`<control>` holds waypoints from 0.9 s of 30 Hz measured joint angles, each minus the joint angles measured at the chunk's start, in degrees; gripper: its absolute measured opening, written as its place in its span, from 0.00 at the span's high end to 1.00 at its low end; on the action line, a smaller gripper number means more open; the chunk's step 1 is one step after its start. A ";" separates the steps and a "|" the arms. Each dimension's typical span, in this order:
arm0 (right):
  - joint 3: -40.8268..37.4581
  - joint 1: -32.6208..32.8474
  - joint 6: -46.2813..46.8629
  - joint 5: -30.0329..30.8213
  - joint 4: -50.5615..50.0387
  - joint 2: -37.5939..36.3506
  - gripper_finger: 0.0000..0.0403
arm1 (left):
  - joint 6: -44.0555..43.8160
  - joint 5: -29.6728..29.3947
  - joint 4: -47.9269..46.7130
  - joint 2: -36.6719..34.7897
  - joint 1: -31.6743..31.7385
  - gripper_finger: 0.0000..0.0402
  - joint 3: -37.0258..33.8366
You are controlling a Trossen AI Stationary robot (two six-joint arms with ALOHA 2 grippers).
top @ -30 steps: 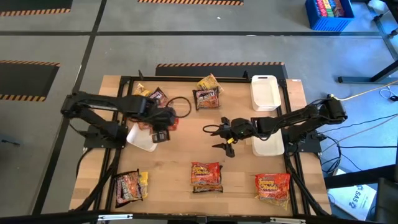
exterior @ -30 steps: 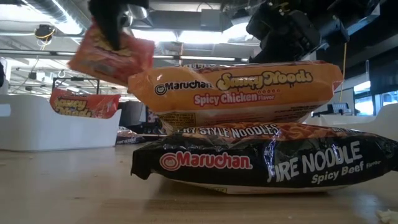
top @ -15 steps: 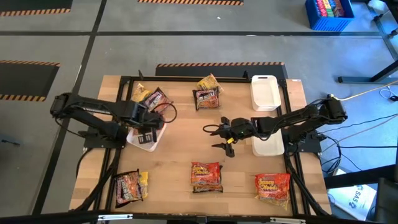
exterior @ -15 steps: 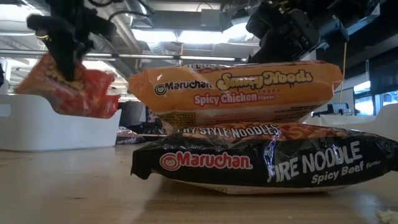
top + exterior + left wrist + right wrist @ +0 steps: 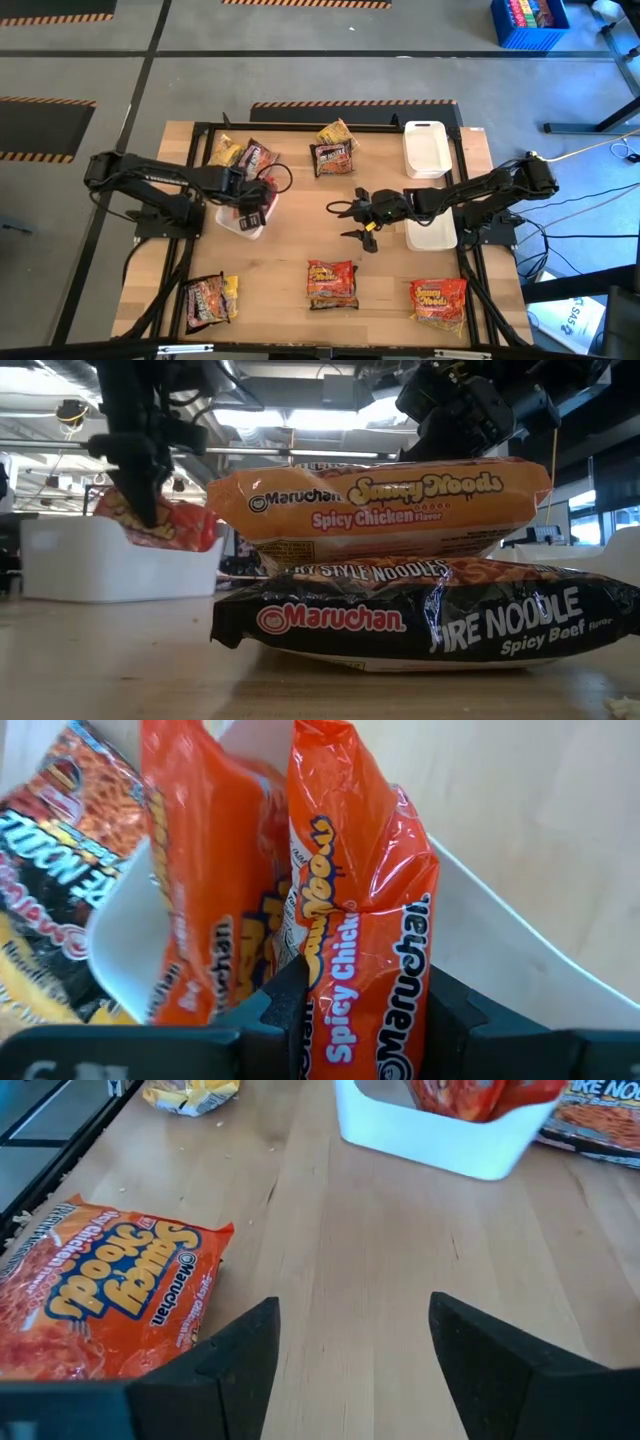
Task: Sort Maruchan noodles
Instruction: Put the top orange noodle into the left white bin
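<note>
Packet (image 5: 360,920) of orange Spicy Chicken was pinched edge-on by left gripper (image 5: 345,1010) over white tray (image 5: 520,935); light, crinkly, slippery film, best gripped mid-edge; right gripper (image 5: 347,220) hung spread, empty.

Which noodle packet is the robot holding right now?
The orange Spicy Chicken packet, pinched upright in the left tool over the white tray. Another orange packet stands beside it in the tray; the others lie flat on the table.

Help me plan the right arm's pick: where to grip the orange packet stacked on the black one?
Probably from above, right gripper pinching a short end of the orange packet: it lies flat on the black packet, thinnest at its ends.
</note>
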 joint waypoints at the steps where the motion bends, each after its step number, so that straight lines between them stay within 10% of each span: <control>1: 0.00 0.00 -0.03 0.00 -0.01 0.00 0.41 | 0.02 -0.17 1.09 0.02 0.46 0.72 -0.87; 27: 0.00 0.04 -0.02 -1.06 0.05 0.04 0.41 | 28.85 -7.62 12.18 0.04 6.24 0.55 -4.30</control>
